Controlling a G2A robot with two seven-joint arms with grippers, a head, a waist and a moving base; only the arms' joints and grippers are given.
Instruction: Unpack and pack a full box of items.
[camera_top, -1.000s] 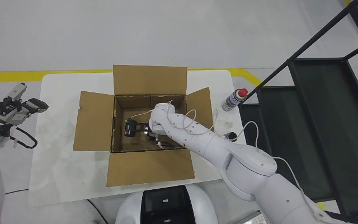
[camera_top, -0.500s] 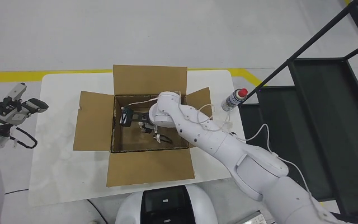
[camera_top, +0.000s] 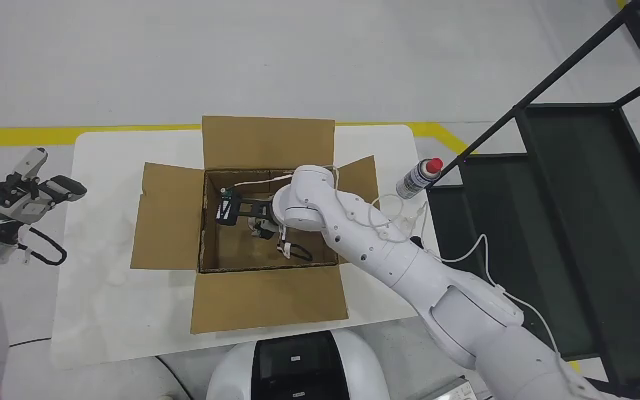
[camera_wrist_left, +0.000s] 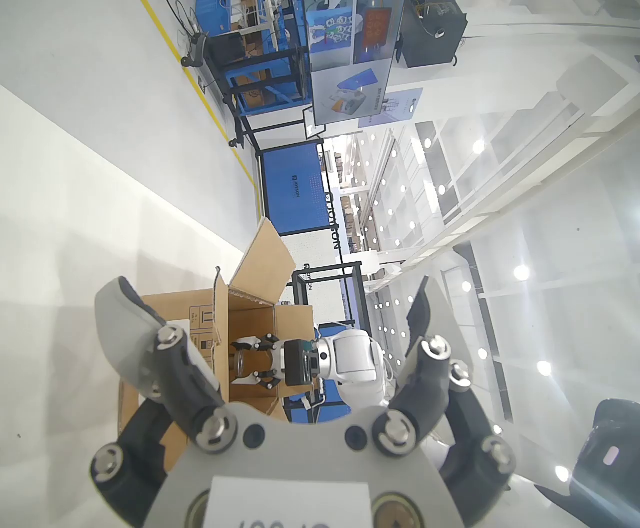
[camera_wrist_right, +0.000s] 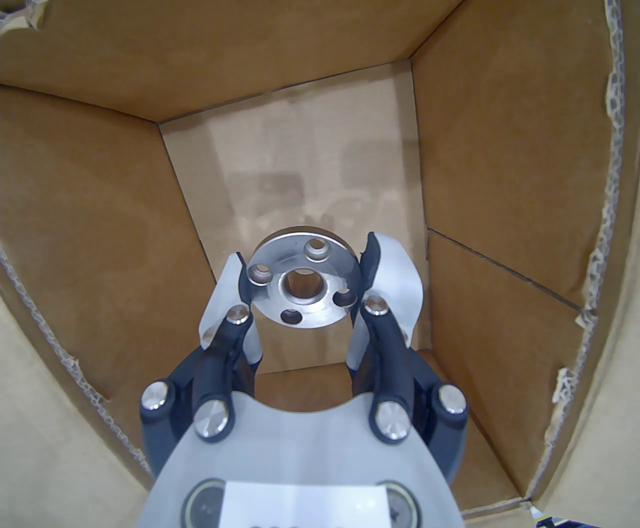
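Squarely in right claw (camera_wrist_right: 305, 256), metal flange (camera_wrist_right: 316, 310) above floor of open cardboard box (camera_wrist_right: 500, 200)

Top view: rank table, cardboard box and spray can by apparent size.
1. table: largest, it shows on every side of the box.
2. cardboard box: clearly second, with its flaps spread open.
3. spray can: smallest by far, standing near the table's edge.
No close calls here.

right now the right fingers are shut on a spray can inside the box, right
No, the object is wrong. The right wrist view shows the right fingers shut on a flange inside the box; the spray can stands outside it.
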